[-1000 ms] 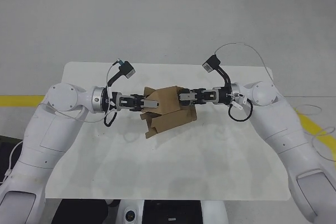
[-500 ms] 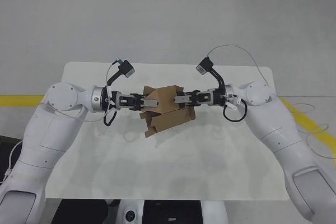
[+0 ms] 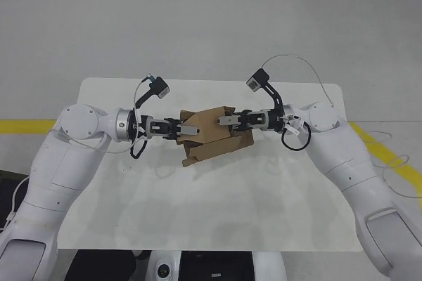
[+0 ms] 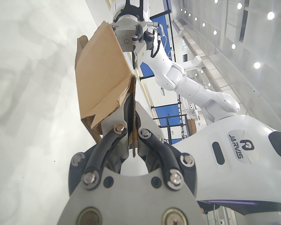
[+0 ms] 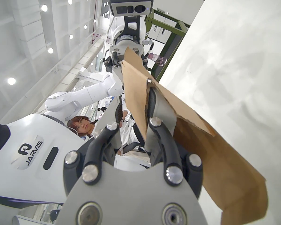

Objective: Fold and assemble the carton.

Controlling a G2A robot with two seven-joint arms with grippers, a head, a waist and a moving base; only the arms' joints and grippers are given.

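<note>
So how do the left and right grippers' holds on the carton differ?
The left gripper grips the carton at the end toward its own arm, the right gripper at the opposite end. The right gripper sits nearer the far edge of the table than the left gripper. Both are shut on it.

Carton [image 3: 214, 133] between left claw [image 3: 195, 130], right claw [image 3: 223, 121], over table [image 3: 267, 204]

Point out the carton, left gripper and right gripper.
carton [image 3: 212, 139]: top view, its broad upper panel.
left gripper [image 4: 131, 103]: left wrist view, between its fingertips.
right gripper [image 5: 135, 98]: right wrist view, between its fingertips.
</note>
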